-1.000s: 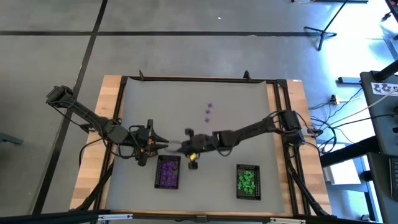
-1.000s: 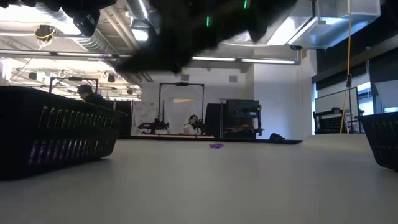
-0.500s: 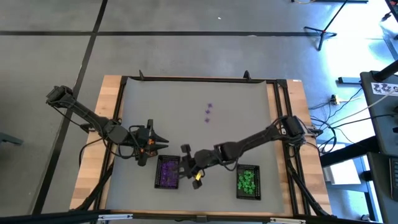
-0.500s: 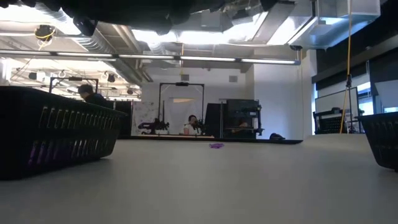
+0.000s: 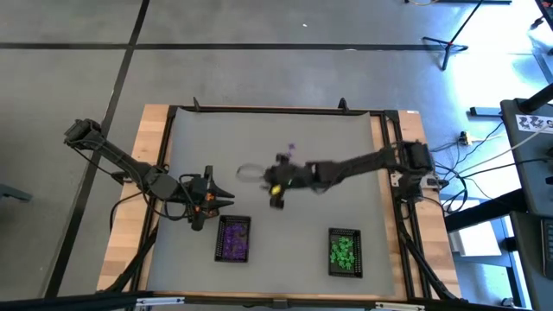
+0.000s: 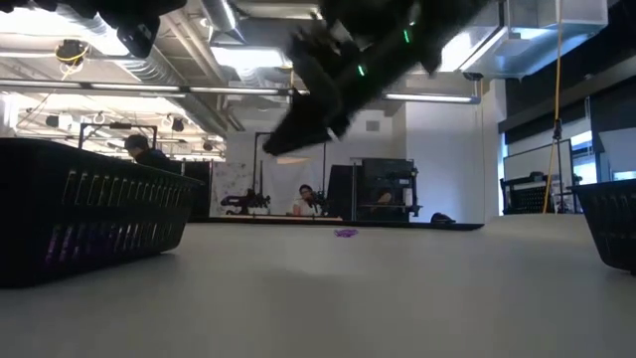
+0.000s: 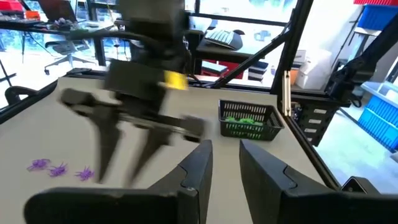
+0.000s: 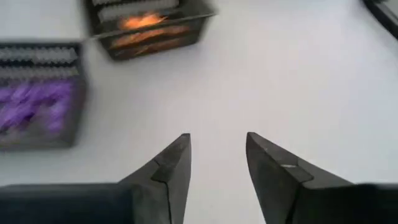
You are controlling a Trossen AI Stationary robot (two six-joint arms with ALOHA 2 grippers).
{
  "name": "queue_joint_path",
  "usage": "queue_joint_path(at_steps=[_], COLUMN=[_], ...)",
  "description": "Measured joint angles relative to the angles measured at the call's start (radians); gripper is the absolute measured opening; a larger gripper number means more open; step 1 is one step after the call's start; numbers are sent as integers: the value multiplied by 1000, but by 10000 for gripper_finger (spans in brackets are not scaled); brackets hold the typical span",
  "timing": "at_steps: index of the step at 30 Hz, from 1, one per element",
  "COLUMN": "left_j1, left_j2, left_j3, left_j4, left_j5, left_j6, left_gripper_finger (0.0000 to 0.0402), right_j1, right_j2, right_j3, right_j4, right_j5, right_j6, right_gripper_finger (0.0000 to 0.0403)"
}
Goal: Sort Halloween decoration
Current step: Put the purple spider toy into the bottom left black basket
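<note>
A few purple Halloween decoration pieces (image 5: 291, 149) lie on the grey mat toward its far side; they also show in the left wrist view (image 7: 59, 169) and the low view (image 6: 345, 233). My right gripper (image 5: 264, 186) hangs open above the mat's middle, just left of them, with nothing between its fingers (image 8: 217, 140). My left gripper (image 5: 225, 199) stays at the left, raised, over an orange-filled tray (image 8: 149, 28). Its fingers (image 7: 224, 149) stand apart with nothing between them.
A black mesh tray of purple pieces (image 5: 233, 239) and another of green pieces (image 5: 345, 252) stand near the front edge. Bare grey mat lies between and behind them. The room beyond the table holds frames, desks and people.
My right gripper first went toward the near edge, to the right side of the purple tray. It then swung back up and toward the far edge, to the mat's middle near the purple pieces. Its fingers have opened. My left arm kept still.
</note>
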Motion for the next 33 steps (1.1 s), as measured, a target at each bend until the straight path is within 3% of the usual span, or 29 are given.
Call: queue_joint_path(at_steps=[5, 10, 17, 28, 33], left_j1=[0, 0, 0, 0, 0], left_j2=[0, 0, 0, 0, 0], left_j3=[0, 0, 0, 0, 0], left_j4=[-1, -1, -1, -1, -1], left_j5=[0, 0, 0, 0, 0], left_j6=[0, 0, 0, 0, 0], left_gripper_finger=[75, 75, 75, 75, 75], right_j1=[-121, -186, -209, -207, -207], right_j2=[-105, -147, -135, -46, 17], right_j3=[-281, -430, -424, -387, -326], right_j4=[294, 410, 246, 253, 151], right_j5=[-41, 110, 144, 102, 94], right_j6=[77, 152, 232, 236, 240], right_gripper_finger=[126, 113, 113, 113, 113])
